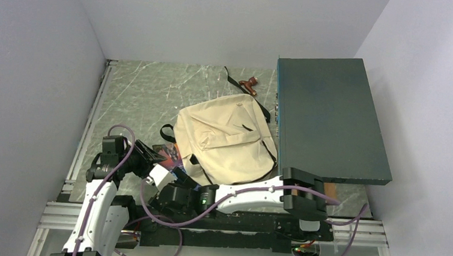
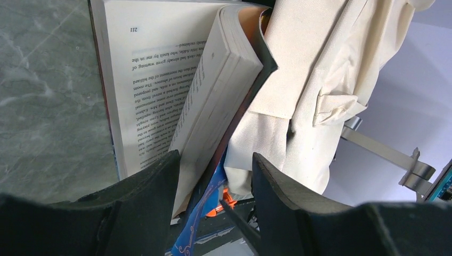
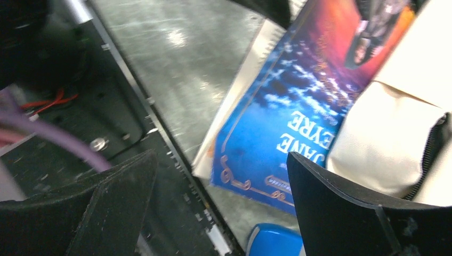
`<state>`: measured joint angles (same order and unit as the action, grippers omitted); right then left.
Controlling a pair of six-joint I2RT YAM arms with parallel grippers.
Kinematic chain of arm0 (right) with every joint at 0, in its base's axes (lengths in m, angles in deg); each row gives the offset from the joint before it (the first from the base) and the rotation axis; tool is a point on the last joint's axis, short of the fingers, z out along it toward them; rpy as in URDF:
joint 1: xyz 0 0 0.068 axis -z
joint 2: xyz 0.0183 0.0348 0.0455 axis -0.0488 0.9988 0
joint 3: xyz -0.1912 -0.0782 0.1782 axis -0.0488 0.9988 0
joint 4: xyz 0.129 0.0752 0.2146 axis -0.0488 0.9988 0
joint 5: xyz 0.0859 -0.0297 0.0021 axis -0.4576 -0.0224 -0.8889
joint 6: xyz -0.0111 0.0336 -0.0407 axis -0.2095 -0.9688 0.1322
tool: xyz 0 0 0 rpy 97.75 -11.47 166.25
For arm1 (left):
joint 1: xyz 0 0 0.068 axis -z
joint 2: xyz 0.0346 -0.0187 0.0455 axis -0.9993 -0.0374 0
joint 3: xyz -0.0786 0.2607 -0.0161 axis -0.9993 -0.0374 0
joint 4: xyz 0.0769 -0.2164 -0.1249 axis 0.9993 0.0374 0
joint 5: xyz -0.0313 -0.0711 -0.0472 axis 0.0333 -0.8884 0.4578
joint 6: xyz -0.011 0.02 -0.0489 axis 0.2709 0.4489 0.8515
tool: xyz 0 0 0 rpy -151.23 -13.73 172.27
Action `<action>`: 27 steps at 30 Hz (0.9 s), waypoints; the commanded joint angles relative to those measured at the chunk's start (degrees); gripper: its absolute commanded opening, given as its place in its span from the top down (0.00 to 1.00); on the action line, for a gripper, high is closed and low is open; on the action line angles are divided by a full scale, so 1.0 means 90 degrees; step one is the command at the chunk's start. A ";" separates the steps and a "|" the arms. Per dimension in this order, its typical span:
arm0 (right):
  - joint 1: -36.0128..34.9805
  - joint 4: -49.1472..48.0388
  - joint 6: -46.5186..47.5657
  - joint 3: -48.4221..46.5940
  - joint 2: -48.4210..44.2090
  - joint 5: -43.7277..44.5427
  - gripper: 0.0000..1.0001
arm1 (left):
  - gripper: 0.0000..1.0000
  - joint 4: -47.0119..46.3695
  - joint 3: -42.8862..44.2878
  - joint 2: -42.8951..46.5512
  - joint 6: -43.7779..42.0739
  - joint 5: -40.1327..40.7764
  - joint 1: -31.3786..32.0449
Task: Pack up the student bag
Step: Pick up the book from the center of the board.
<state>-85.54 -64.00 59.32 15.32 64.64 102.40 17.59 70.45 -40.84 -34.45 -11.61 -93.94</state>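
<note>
beige canvas bag (image 1: 226, 137), black straps, lies flat mid-table just beside teal box (image 1: 327, 117); left gripper (image 2: 215, 160) straddles open book (image 2: 154, 80) at bag's near edge, clamp unclear; right gripper (image 3: 221, 156) spread wide over its cover, holding nothing.

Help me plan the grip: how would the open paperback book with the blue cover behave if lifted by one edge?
Likely floppy: the blue-covered paperback book is fanned open, pages splaying from the cover. Probably light, being small beside the cream canvas backpack. Its smooth printed cover may slip.
</note>
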 commanded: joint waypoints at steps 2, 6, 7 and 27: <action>-0.0094 0.0461 -0.0036 -0.0448 0.0349 0.1287 0.11 | 0.44 -0.0030 0.0239 0.0014 0.0172 -0.0575 0.0014; -0.0136 0.0586 -0.0011 -0.0669 0.0585 0.1310 0.13 | 0.44 -0.0077 0.0221 0.0028 0.0263 -0.0640 0.0016; -0.0143 0.0609 0.0019 -0.0706 0.0644 0.1290 0.14 | 0.43 -0.0072 0.0235 0.0028 0.0263 -0.0644 0.0018; -0.0142 0.0441 -0.0400 -0.0211 -0.0036 0.1720 0.95 | 0.30 0.0188 0.0191 -0.0244 -0.0393 -0.0026 0.0017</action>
<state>-87.66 -59.37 55.96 12.17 67.40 115.05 18.80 71.17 -42.68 -35.63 -12.42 -93.99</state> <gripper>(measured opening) 0.102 0.674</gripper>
